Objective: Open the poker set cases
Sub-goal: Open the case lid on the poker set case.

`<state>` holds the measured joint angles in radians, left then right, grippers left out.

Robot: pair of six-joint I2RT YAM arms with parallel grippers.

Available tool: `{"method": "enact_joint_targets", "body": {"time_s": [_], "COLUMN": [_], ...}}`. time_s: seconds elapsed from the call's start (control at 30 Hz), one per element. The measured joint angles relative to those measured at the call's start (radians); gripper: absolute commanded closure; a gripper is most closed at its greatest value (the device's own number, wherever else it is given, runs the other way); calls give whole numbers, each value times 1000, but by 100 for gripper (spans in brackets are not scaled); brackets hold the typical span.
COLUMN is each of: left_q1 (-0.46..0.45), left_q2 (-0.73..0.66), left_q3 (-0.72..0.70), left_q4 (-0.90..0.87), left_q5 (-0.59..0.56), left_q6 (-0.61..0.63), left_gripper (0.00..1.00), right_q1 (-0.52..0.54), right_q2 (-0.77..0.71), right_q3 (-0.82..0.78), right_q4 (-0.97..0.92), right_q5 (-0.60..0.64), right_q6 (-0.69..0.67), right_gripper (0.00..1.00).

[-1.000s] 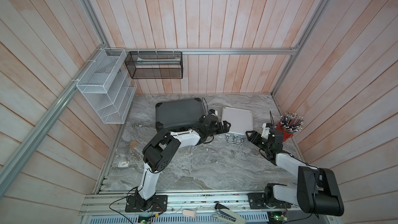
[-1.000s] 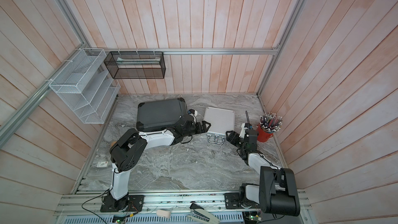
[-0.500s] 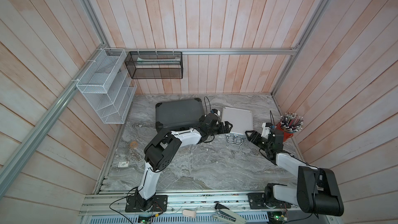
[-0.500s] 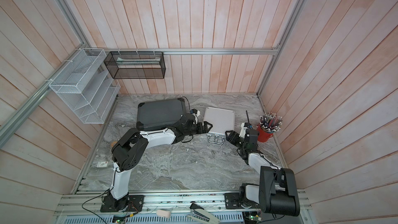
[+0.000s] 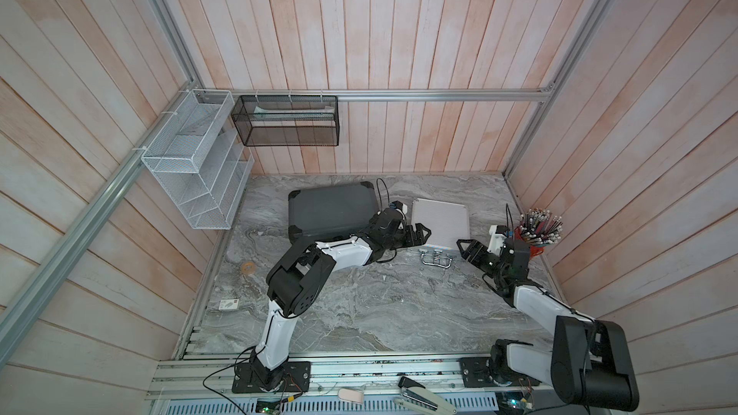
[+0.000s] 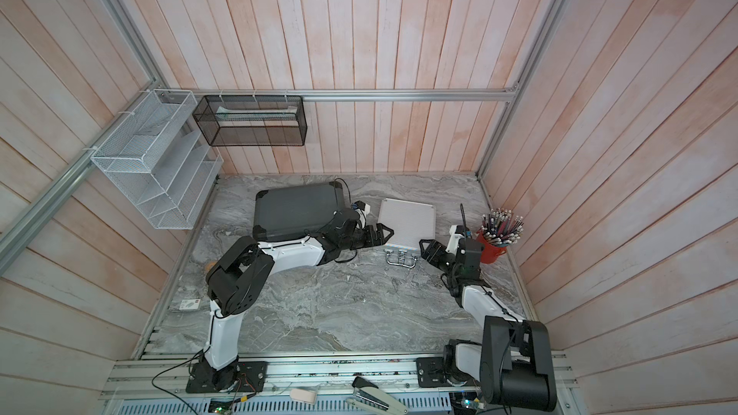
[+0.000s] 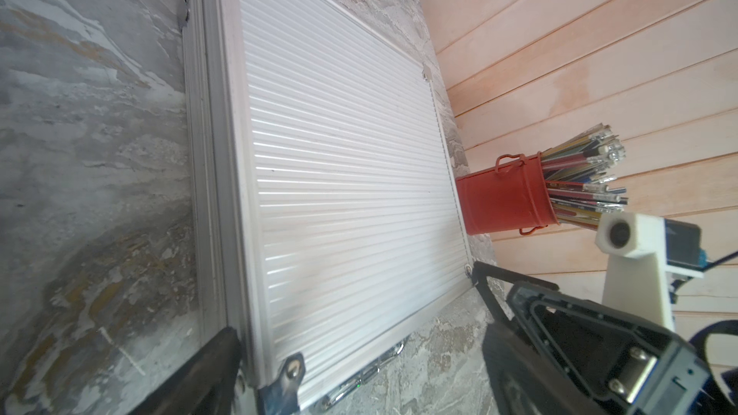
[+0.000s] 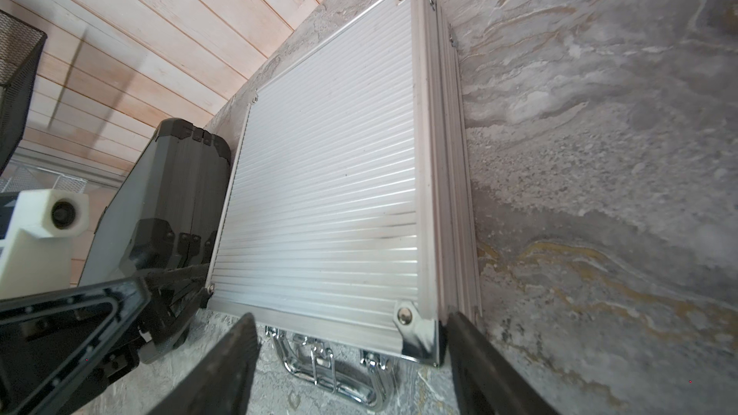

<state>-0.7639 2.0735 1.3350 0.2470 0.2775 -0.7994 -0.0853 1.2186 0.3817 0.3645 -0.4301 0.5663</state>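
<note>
Both poker set cases lie shut and flat at the back of the marble table in both top views: the larger dark grey case (image 5: pixel 331 209) (image 6: pixel 295 213) (image 8: pixel 167 193) and, to its right, the smaller silver ribbed case (image 5: pixel 439 221) (image 6: pixel 407 225) (image 7: pixel 343 173) (image 8: pixel 331 201). The silver case's chrome handle (image 5: pixel 436 265) (image 8: pixel 331 369) faces the front. My left gripper (image 5: pixel 419 233) (image 6: pixel 379 233) (image 7: pixel 359 385) is open, straddling that case's front left corner. My right gripper (image 5: pixel 469 251) (image 6: pixel 429 249) (image 8: pixel 351 369) is open around its front right corner, one finger (image 8: pixel 479 365) close beside the case's side.
A red cup of pencils (image 5: pixel 535 241) (image 7: pixel 503 201) stands against the right wall, just behind the right wrist. A white wire rack (image 5: pixel 195 165) and a black mesh basket (image 5: pixel 285 121) hang on the walls. A small brown disc (image 5: pixel 247 268) and a card (image 5: pixel 228 304) lie near the left edge.
The left gripper has edged slightly to the right, toward the silver case's corner. The right arm has hardly moved.
</note>
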Motion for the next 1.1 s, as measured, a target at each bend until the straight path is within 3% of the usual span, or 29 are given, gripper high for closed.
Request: {"method": "enact_joint_targets", "body": {"time_s": [0.1,0.4,0.83,1.1], "left_q1": [0,3,4,3], "left_q2": [-1,-10,-11,-11], "left_q3": [0,-23,-35,-35], "left_q4": [8,26,27,2], "left_q5": [11,5,-27,-31], "left_q6": [-10,-17,-16,-9], "left_gripper": [4,3,2,1], "right_q1": [-3,-24,-26,-32], "right_q2": [0,7,45,55], "right_q3": [0,0,3,5], "right_q4": [-13,-29,-23,-18], "right_q5": [16,35,-36,-49], "right_q6": [1,-11,-24,-27], "right_gripper": [10,10,22,23]}}
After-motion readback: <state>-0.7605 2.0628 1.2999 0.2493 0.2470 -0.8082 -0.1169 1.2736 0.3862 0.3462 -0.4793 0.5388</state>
